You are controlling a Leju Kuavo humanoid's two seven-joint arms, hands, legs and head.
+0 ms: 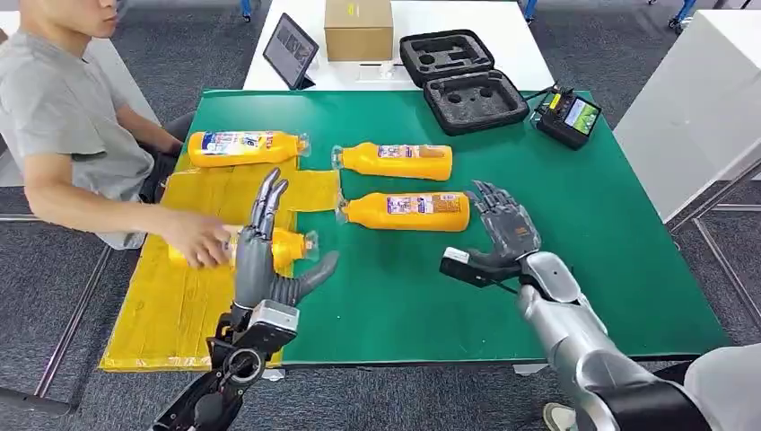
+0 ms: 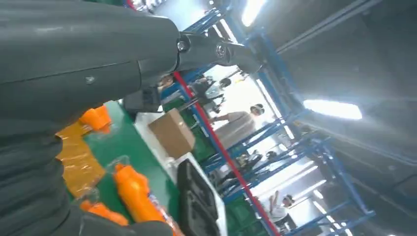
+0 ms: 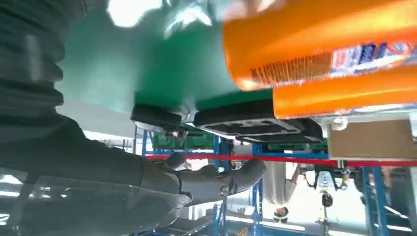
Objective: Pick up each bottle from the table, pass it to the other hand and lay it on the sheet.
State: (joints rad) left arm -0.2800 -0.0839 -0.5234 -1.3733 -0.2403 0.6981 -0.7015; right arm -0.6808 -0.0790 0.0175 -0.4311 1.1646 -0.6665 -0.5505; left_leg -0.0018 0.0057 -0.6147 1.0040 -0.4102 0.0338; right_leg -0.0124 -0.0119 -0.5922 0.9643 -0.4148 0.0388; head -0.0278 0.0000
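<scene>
On the green table (image 1: 574,224) lie 4 orange bottles. 2 rest on the bare green: the far bottle (image 1: 395,161) and the near bottle (image 1: 408,212), just beside the right hand (image 1: 505,235), whose fingers are spread and hold nothing. A third bottle (image 1: 244,147) lies at the far edge of the yellow sheet (image 1: 170,305). The fourth bottle (image 1: 285,248) lies on the sheet behind the left hand (image 1: 262,256), fingers straight and released, while a person's hand (image 1: 199,238) touches it.
</scene>
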